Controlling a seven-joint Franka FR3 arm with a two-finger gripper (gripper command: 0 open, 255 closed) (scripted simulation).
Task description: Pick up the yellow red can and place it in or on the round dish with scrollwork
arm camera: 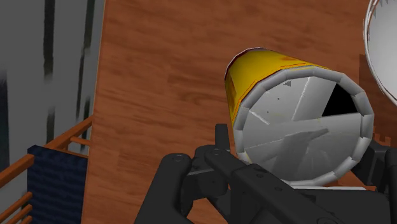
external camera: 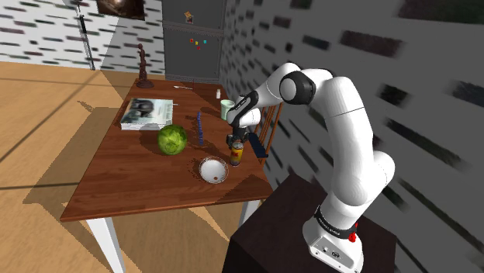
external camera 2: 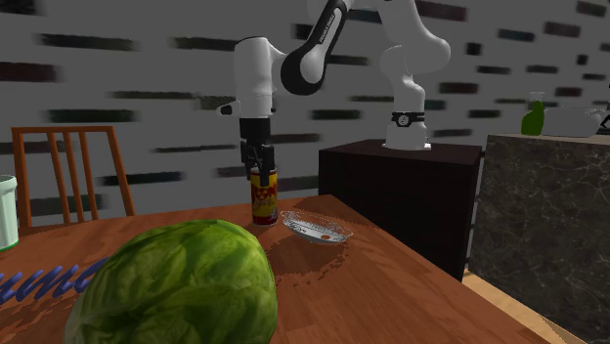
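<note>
- Shoulder view first: can (external camera: 236, 153) is at the table (external camera: 116, 194) edge nearest the arm, and the gripper (external camera: 235, 140) comes straight down onto its top. Dish (external camera: 212, 169) sits just beside the can, toward this view's lower left.
- Second exterior view: gripper (external camera 2: 258, 166) is at the can's top end but not clamped on it, one finger on each side of the rim. Can is upright, long axis vertical, top pointing up into the hand. Its base is on the wood. Dish (external camera 2: 316, 229) is near, on this view's right.
- Wrist view: looking down the can (arm camera: 254, 76) onto its grey lid, with the yellow side and red rim showing. Gripper (arm camera: 302, 145) is at its top, but I wouldn't call it grasped yet. White dish (arm camera: 382, 57) rim is close by.
- My read: the grasp isn't made yet and is the step in hand. Next calls for a straight lift, a short carry over the dish with the can kept vertical, then lowering onto the middle before letting go. The dish looks shallow, so off-centre could tip it.
</note>
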